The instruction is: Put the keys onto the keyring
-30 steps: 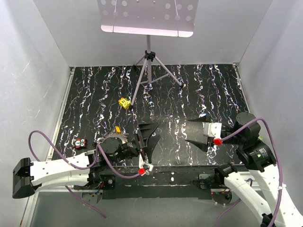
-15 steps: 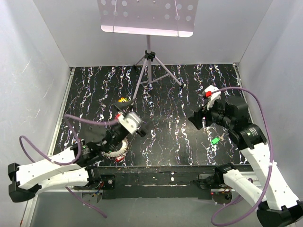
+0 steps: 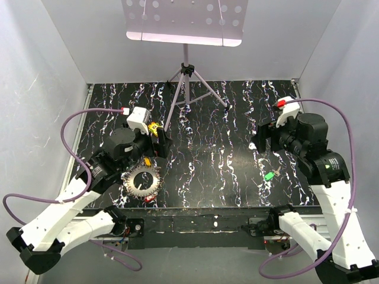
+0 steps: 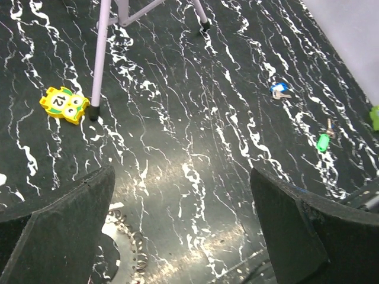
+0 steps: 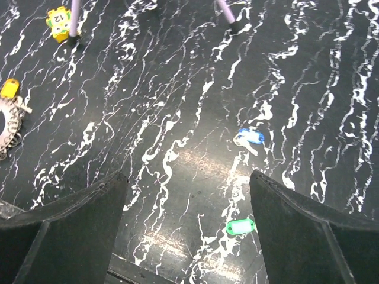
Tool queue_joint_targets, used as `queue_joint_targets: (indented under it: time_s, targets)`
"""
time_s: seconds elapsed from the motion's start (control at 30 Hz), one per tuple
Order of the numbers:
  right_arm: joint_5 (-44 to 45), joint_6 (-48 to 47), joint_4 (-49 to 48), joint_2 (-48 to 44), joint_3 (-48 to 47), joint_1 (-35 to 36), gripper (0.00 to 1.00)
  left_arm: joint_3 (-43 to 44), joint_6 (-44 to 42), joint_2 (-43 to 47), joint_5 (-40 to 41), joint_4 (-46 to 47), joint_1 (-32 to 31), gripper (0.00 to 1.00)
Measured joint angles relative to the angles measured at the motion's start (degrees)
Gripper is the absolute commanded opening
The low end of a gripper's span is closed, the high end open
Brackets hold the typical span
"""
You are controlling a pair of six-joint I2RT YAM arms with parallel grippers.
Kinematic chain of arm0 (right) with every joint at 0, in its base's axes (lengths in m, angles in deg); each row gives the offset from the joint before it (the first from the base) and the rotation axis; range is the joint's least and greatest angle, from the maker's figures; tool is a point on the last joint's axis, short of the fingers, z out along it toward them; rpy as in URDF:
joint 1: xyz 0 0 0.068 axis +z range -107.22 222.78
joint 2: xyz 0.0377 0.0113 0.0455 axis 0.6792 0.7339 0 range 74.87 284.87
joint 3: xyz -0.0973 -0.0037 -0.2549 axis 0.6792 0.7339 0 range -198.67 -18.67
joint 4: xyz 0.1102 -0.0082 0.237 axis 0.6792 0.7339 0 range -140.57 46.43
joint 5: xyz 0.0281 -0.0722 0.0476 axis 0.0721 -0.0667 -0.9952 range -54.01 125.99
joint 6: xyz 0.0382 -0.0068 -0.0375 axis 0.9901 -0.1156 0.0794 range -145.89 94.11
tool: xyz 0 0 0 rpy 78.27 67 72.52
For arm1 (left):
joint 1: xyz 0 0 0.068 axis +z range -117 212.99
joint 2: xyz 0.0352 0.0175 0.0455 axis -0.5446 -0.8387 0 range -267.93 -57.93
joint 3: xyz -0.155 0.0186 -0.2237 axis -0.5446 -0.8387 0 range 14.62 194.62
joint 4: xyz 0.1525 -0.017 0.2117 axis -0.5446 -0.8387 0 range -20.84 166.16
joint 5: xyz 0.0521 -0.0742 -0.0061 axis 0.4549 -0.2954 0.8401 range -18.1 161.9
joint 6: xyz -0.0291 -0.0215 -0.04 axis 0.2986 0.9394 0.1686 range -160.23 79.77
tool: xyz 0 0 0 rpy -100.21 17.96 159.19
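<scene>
The keyring (image 3: 142, 180), a spiky wreath of grey keys, lies flat at the front left; it also shows in the left wrist view (image 4: 127, 248) and the right wrist view (image 5: 7, 127). An orange key head (image 5: 9, 89) lies against it. A green key (image 3: 269, 176) (image 5: 240, 226) (image 4: 323, 142) and a blue key (image 5: 251, 136) (image 4: 278, 89) lie on the right. My left gripper (image 3: 159, 145) (image 4: 182, 195) is open and empty, raised behind the keyring. My right gripper (image 3: 257, 142) (image 5: 188, 189) is open and empty, raised above the blue key.
A yellow owl-shaped toy sits by a leg of the music stand tripod (image 3: 186, 71) at the back middle. A small red thing (image 3: 148, 199) lies at the front edge below the keyring. Grey walls close in the black marbled table (image 3: 207, 130).
Both arms have swung a little toward the back. The left gripper has moved off the keyring, which now lies uncovered. The green key now shows.
</scene>
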State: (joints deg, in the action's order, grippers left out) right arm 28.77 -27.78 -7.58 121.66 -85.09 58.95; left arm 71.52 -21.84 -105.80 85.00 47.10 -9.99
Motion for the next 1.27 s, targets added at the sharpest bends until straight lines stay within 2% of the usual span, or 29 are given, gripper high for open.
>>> queue_joint_targets:
  time_s: [0.2, 0.47, 1.27]
  targets:
    - [1.3, 0.4, 1.8, -1.9, -2.3, -2.3, 0.91, 3.2, 3.3, 1.9, -0.5, -3.7, 0.0, 0.98]
    - [-3.0, 3.8, 2.2, -5.3, -5.6, -5.0, 0.91, 5.2, 4.4, 7.4, 0.5, -6.3, 0.1, 0.98]
    - [-15.2, 11.0, 1.9, -8.5, -6.9, -5.7, 0.93, 6.7, 4.6, 5.7, -0.5, -7.0, 0.1, 0.98]
